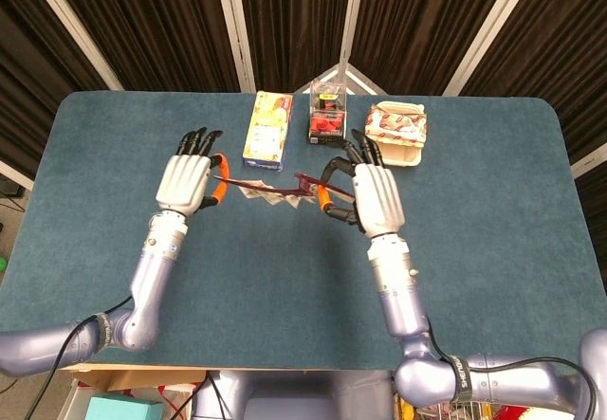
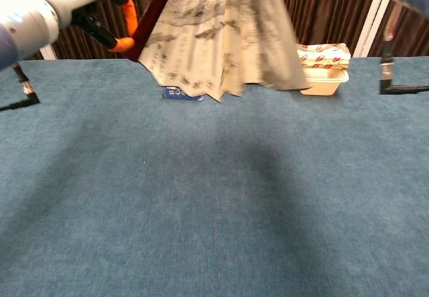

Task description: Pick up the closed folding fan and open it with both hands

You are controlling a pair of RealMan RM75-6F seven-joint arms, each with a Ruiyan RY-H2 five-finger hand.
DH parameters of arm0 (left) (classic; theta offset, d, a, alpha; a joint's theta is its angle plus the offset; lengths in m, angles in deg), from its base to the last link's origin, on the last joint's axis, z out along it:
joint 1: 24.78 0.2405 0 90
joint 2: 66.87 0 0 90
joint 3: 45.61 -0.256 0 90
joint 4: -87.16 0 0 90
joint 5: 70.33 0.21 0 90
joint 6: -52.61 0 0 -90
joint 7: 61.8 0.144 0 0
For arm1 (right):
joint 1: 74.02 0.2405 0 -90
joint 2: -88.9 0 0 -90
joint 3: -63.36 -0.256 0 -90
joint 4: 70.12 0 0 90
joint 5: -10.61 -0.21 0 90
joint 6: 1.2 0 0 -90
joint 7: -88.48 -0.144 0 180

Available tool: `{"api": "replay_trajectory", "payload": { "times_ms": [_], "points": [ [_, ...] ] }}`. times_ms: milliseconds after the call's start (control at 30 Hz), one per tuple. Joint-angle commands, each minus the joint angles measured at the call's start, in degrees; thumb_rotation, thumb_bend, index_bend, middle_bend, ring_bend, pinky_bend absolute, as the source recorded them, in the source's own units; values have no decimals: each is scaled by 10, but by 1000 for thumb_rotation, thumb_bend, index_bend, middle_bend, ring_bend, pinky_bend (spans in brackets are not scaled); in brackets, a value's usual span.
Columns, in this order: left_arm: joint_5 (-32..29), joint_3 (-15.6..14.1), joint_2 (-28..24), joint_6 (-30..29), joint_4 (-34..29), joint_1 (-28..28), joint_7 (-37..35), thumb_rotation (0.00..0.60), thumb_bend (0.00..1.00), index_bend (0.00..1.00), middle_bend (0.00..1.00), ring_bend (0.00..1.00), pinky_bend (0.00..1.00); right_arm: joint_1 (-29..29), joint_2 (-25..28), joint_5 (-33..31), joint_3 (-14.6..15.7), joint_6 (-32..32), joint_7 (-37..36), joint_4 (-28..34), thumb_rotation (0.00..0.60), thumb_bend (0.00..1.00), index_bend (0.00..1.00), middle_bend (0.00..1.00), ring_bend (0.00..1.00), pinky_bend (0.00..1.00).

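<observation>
Paper pleats with ink-wash painting, dark red ribs and guards: the folding fan hangs partly spread in the air between the two hands, above the middle of the table toward its far edge. From the chest view the leaf droops downward from the ribs, only partly unfolded, with some pleats still bunched near the middle.

It looks light and thin. The paper would likely tear or crease if pinched, while the outer guards are stiff, so those are the sensible places to hold, and each hand seems to be on one.

The left hand pinches the left guard between thumb and a finger, its other fingers straight and loosely apart. The right hand grips the opposite end, near where the ribs gather, thumb and index finger pinching it, the other fingers extended; the exact contact is hidden behind the hand.

Along the far edge sit three things: a yellow carton lying flat, a clear plastic box holding something red and black, and a pale tray filled with red-and-white patterned wrappers.
</observation>
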Motion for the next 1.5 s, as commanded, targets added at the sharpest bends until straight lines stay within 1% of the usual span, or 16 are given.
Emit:
{"api": "replay_trajectory", "payload": {
  "times_ms": [33, 200, 467, 667, 900, 1067, 1300, 1500],
  "points": [
    [3, 2, -21, -5, -10, 8, -2, 600, 589, 690, 90, 0, 0, -13, 17, 14, 12, -4, -8, -10, 600, 536, 715, 248, 38, 53],
    [6, 2, -51, -9, -23, 19, -8, 600, 590, 691, 91, 0, 0, -32, 43, 38, 30, -11, -24, -19, 600, 537, 716, 248, 38, 53],
    [7, -1, -78, -12, -32, 31, -17, 600, 590, 692, 90, 0, 0, -56, 75, 80, 58, -16, -36, -34, 600, 537, 717, 248, 38, 53],
    [11, -10, -82, -10, -33, 35, -22, 600, 590, 692, 90, 0, 0, -71, 87, 114, 83, -20, -46, -50, 600, 538, 721, 248, 38, 53],
    [17, -21, -75, -11, -28, 37, -22, 600, 590, 693, 90, 0, 0, -84, 87, 133, 102, -22, -54, -57, 600, 538, 721, 248, 38, 53],
    [21, -24, -74, -13, -29, 38, -23, 600, 590, 693, 90, 0, 0, -92, 87, 148, 113, -21, -60, -59, 600, 538, 721, 248, 38, 53],
    [24, -27, -78, -15, -36, 41, -24, 600, 590, 693, 86, 0, 0, -101, 88, 158, 121, -20, -64, -54, 600, 539, 721, 248, 38, 53],
    [31, -37, -87, -19, -58, 52, -29, 600, 588, 692, 85, 0, 0, -114, 94, 183, 138, -16, -65, -48, 600, 538, 721, 248, 38, 53]
  ]
}}
